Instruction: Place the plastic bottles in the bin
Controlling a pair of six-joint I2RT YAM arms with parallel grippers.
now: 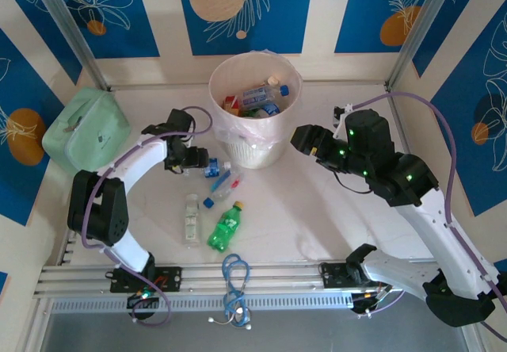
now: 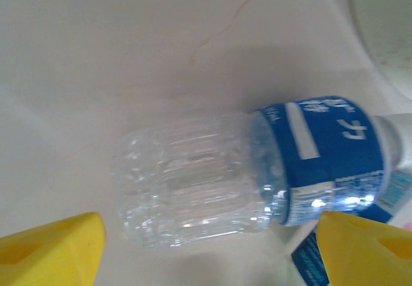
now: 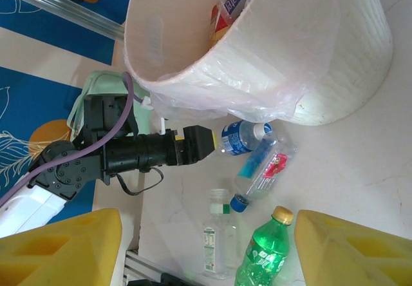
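A clear plastic bottle with a blue label (image 2: 257,170) lies on its side on the table beside the bin (image 1: 253,142). My left gripper (image 1: 200,162) is open, its yellow fingertips (image 2: 58,250) above this bottle, not touching it. Three more lie nearby: a clear one with a blue and red label (image 1: 226,185), a clear one with a green band (image 1: 191,217) and a green one (image 1: 225,227). Several bottles (image 1: 261,97) lie inside the bin. My right gripper (image 1: 305,139) hangs open in the air right of the bin, holding nothing.
A mint-green soft case (image 1: 85,128) sits at the back left against the wall. A coiled blue cable (image 1: 234,285) lies over the front rail. The bin's thin liner (image 3: 257,96) hangs down its side. There is bare table right of the bottles.
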